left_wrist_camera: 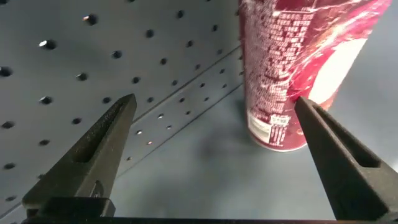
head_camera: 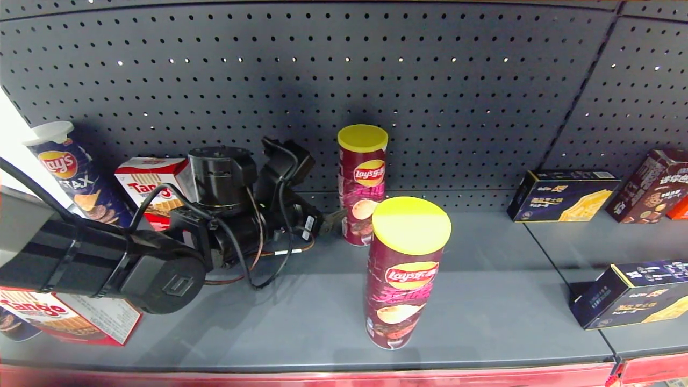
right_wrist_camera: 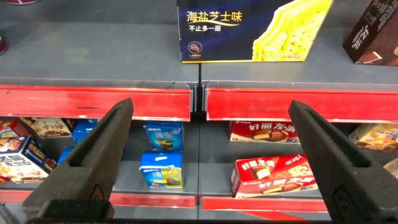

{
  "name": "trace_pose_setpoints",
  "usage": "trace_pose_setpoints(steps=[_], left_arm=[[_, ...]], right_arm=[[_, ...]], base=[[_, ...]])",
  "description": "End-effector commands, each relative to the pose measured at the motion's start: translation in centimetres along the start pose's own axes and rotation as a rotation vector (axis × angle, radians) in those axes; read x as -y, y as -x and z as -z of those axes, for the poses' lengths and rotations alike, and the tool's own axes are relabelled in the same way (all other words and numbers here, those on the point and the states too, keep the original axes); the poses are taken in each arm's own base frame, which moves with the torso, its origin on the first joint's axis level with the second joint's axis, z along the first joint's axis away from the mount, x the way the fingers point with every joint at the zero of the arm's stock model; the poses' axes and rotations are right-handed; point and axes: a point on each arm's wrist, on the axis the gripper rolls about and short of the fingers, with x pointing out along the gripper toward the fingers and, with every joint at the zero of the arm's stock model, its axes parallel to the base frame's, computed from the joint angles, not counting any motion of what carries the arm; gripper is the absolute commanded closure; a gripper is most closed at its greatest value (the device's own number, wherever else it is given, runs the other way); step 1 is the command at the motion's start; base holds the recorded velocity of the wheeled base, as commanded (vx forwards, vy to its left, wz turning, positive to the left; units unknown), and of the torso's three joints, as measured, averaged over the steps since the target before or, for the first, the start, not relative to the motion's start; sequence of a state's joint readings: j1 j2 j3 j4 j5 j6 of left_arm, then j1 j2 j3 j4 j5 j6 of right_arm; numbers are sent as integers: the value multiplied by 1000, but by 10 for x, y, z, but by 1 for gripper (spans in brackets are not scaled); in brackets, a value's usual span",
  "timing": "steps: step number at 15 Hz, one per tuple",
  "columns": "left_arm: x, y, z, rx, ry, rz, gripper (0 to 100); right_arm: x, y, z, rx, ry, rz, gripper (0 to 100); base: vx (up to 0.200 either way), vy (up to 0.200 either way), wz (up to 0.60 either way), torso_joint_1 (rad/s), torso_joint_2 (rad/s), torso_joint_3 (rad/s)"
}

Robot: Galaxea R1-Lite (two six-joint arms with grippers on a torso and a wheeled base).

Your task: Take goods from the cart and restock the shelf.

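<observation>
It was a shop, a snack aisle by the look of it. The shelf (head_camera: 301, 322) was grey sheet metal with a perforated back panel (head_camera: 344, 64) behind it, the sort supermarkets use. Packaged goods stood facing outward: maroon crisp tubes (head_camera: 406, 274) with yellow lids, a blue tube (head_camera: 75, 172), a red-and-white wafer box (head_camera: 153, 183) and dark blue cracker boxes (head_camera: 564, 196). Red rails (right_wrist_camera: 99, 102) ran along the shelves' front edges. On the tier below sat red pie boxes (right_wrist_camera: 273, 177) and blue biscuit packs (right_wrist_camera: 161, 168), lined up side by side.
</observation>
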State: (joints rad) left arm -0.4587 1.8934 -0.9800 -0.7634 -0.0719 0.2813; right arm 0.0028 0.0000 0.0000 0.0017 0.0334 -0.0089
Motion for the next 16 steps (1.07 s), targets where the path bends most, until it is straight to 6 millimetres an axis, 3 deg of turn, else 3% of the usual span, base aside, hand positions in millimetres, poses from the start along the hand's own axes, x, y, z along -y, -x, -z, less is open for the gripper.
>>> trace_pose_setpoints(steps=[1,9,16], left_arm=[[-2,0,0,-1,1,-12,0],[-13,-1,2,-27,-32,-112,0],[-12,-16,6,-41,-31,-131,0]], right_arm=[[0,0,0,-1,0,-1,0],[0,0,0,-1,0,-1,0],[0,0,0,-1,0,-1,0]], base=[[0,0,0,0,0,0],[0,0,0,0,0,0],[0,0,0,0,0,0]])
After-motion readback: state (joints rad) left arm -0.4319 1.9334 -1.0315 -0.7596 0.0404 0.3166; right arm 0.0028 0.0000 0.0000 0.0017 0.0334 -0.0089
